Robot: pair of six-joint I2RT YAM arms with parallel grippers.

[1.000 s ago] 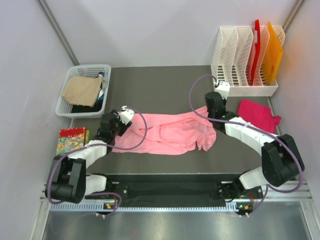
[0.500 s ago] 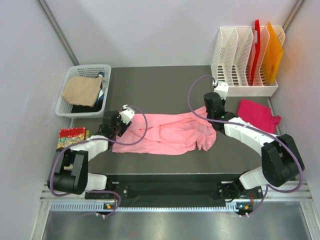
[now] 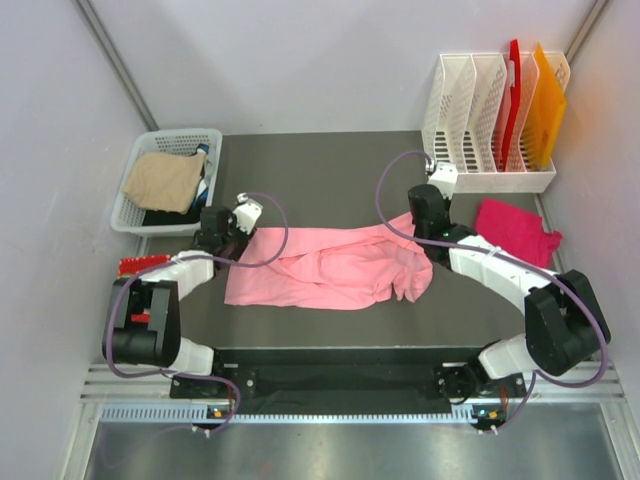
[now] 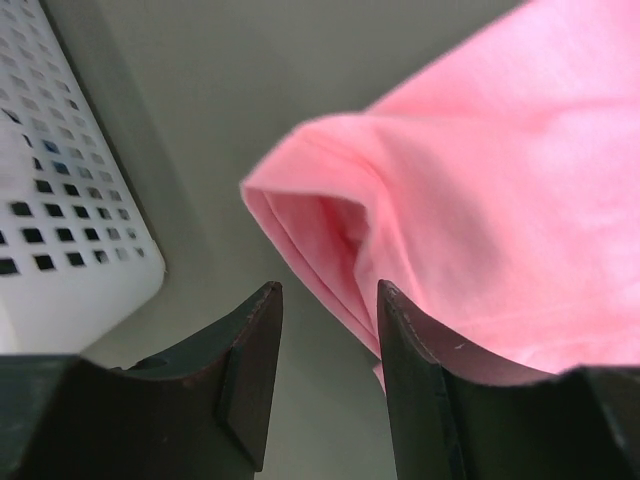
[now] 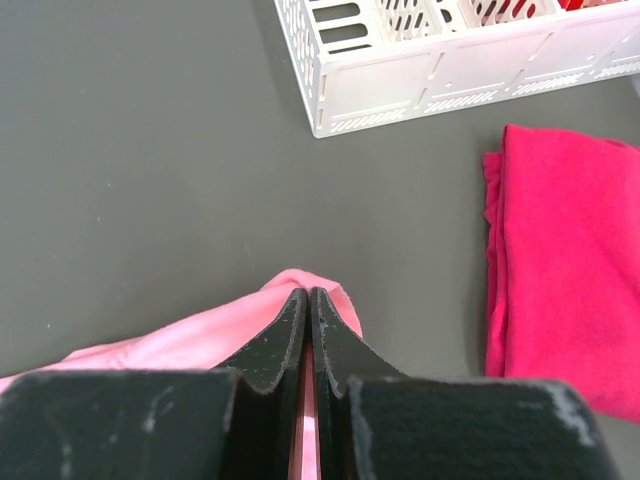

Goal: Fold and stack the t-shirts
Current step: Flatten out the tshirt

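Grey table [image 3: 320, 170] | left fingers [image 4: 250, 380] apart near pink t-shirt [image 3: 330, 270] | right fingers [image 5: 285, 340] clamp it, pinch hidden

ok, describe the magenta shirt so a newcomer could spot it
Find the white file rack in the far right corner. Just in front of it lies the magenta t-shirt, folded. It is darker than the salmon-pink t-shirt spread across mid-table.

White shells, black joints on left arm [image 3: 186, 268] and right arm [image 3: 492, 263]. A purple cable [image 3: 283, 243] loops off each. On left hand [image 4: 328, 295], right hand [image 5: 308, 295]: black curved fingers [image 4: 250, 385], edges scuffed pale.
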